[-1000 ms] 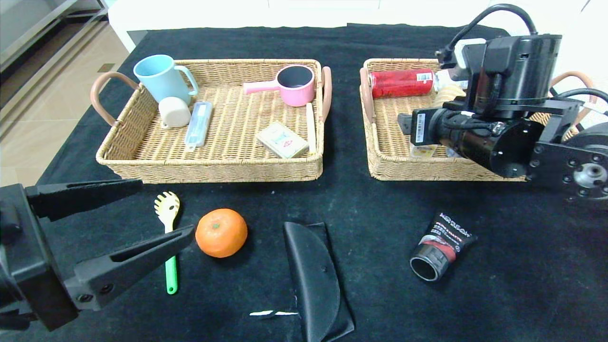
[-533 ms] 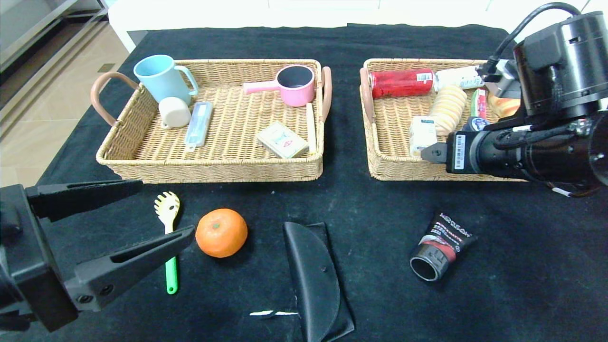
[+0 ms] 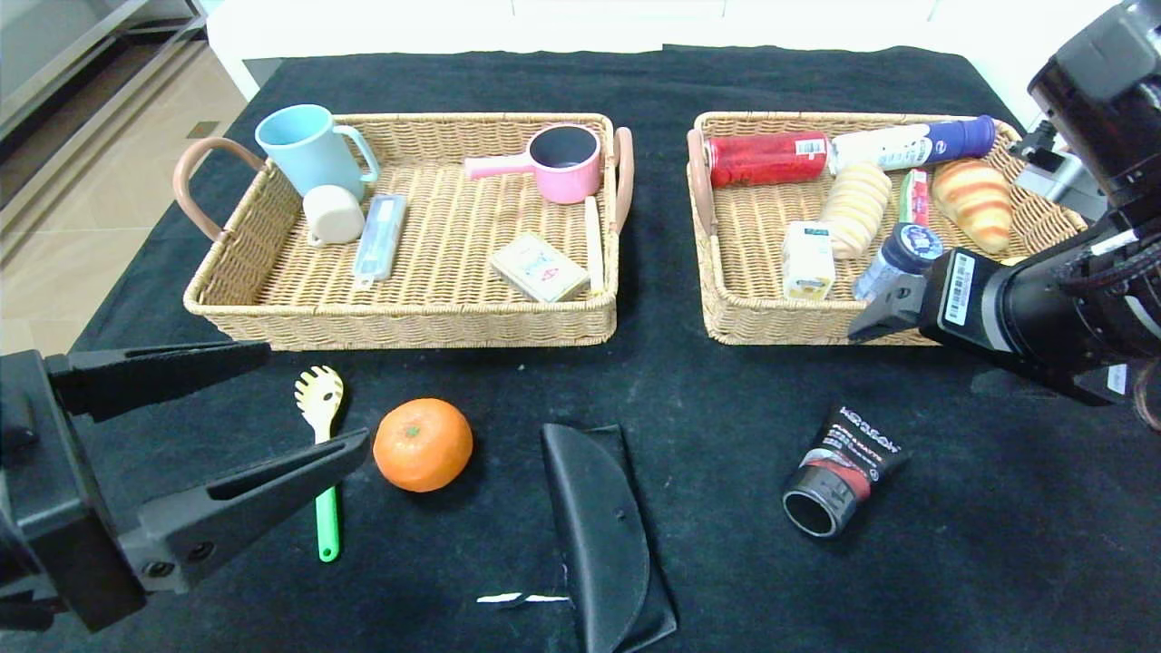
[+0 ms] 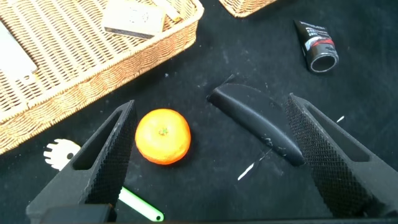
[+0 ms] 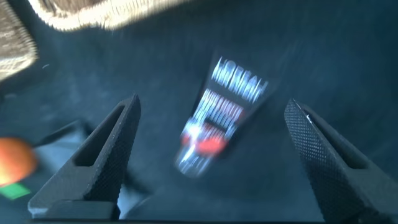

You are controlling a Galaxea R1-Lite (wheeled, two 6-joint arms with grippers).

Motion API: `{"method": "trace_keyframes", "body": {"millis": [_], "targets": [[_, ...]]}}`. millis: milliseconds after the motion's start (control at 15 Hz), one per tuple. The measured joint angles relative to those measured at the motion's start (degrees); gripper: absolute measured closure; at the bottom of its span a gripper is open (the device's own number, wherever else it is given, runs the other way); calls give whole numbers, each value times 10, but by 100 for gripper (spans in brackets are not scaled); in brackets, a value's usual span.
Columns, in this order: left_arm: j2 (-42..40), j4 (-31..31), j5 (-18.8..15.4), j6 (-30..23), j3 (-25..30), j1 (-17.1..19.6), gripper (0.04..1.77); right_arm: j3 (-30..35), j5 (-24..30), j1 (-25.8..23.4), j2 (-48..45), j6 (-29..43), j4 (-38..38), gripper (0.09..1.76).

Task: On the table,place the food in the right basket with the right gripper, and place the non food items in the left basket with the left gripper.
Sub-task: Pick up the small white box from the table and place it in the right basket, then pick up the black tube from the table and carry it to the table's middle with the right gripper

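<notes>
Over the near edge of the right tan wicker basket (image 3: 726,308), the right black two-finger gripper (image 5: 211,155) has pulled back from above the tray, jaws spread wide, empty. Small white juice carton (image 3: 807,260) now lies inside that basket, uncovered. Left gripper (image 3: 218,426) hangs released low at the near left, unmoved. Round orange fruit (image 3: 423,444) sits on the black-clothed table (image 3: 707,408), between the yellow-headed pasta fork (image 3: 319,408) and black half-round case (image 3: 594,526). Likely the last food to fetch.
</notes>
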Motion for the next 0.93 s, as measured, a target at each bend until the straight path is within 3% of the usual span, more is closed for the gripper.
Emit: {"method": "trace_keyframes", "body": {"millis": [133,333,533,933], "targets": [[0,0,0,0,0,0,9,-27,50,-11,12,61,36,15],[0,-1,0,-1,0,0,9,-34,76,-29,35,132,54,15],[0,-1,1,-1,0,0,9,-31,129,-40,48,151,72,15],[0,-1,1,3,1,0,9,-1,159,-47,74,176,72,15]]}}
